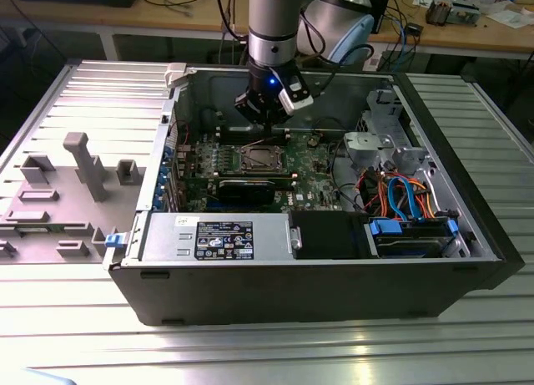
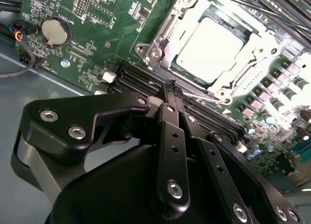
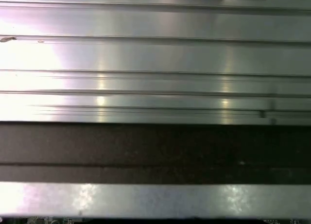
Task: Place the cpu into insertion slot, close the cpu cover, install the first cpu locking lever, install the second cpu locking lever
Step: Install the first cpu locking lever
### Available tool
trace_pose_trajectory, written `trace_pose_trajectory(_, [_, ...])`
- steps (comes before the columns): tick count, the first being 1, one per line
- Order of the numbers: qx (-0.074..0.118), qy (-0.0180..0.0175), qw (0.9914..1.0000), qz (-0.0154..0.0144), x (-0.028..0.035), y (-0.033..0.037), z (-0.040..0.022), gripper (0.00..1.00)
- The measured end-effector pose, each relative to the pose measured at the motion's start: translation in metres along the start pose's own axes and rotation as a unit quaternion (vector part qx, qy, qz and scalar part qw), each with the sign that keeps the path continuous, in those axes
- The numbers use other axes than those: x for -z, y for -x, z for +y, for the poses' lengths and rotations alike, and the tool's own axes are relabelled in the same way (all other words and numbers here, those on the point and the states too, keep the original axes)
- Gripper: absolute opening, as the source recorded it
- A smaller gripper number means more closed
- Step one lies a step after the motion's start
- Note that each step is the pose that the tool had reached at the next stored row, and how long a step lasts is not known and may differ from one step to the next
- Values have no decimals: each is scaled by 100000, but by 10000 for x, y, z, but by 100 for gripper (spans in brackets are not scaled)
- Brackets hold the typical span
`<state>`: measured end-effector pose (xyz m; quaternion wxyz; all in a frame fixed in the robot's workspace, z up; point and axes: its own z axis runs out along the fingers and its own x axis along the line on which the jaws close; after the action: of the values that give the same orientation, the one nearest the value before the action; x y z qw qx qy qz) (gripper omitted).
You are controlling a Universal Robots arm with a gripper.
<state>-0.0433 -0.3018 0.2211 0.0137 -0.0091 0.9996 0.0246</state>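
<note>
The claw (image 2: 171, 88) hangs inside the open computer case (image 1: 467, 235), fingers pressed together into one thin black blade, nothing visibly between them in the second wrist view. In that view the cpu (image 2: 210, 48) lies at about one o'clock from the fingertips, close by but apart, across the dark ribbed memory slots (image 2: 141, 80). It sits flat in the insertion slot (image 2: 206, 83), a smooth, pale grey metal square glaring under the light. The cpu cover (image 2: 187, 12), a thin silvery frame with a cut-out middle, looks to be lying down around the chip, though I can't be sure it is fully seated. A thin wire locking lever (image 2: 204, 95) runs along the socket edge nearest the fingertips, its long axis crosswise to the claw's reach. In the exterior view the socket (image 1: 260, 158) sits at six o'clock from the claw (image 1: 265, 128) on the green board (image 1: 313, 180). The case rests on a ribbed aluminium counter (image 1: 275, 352).
</note>
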Motion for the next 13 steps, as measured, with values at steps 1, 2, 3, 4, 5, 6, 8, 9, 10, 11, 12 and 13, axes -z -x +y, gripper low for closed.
trace_pose_trajectory(1, [3, -3, 100000, -2, -21, 7, -1, 11])
trace_pose_trajectory(2, [2, 6, 100000, -1, -38, 12, -2, 11])
trace_pose_trajectory(3, [1, 29, 100000, 1, -55, 17, -3, 11])
trace_pose_trajectory(4, [0, 51, 100000, -3, -65, 20, -4, 11])
trace_pose_trajectory(5, [0, 80, 100000, -3, -80, 26, -5, 11])
trace_pose_trajectory(6, [-5, 103, 100000, -3, -92, 30, -6, 11])
trace_pose_trajectory(8, [-58, 144, 100000, -5, -116, 39, -8, 11])
trace_pose_trajectory(9, [-84, 153, 100000, -6, -125, 42, -9, 11])
trace_pose_trajectory(10, [-108, 158, 100000, -10, -131, 43, -10, 11])
trace_pose_trajectory(11, [-140, 167, 100000, -10, -136, 44, -11, 11])
trace_pose_trajectory(12, [-146, 169, 100000, -5, -137, 44, -11, 11])
trace_pose_trajectory(13, [-143, 171, 100000, -3, -138, 45, -11, 11])
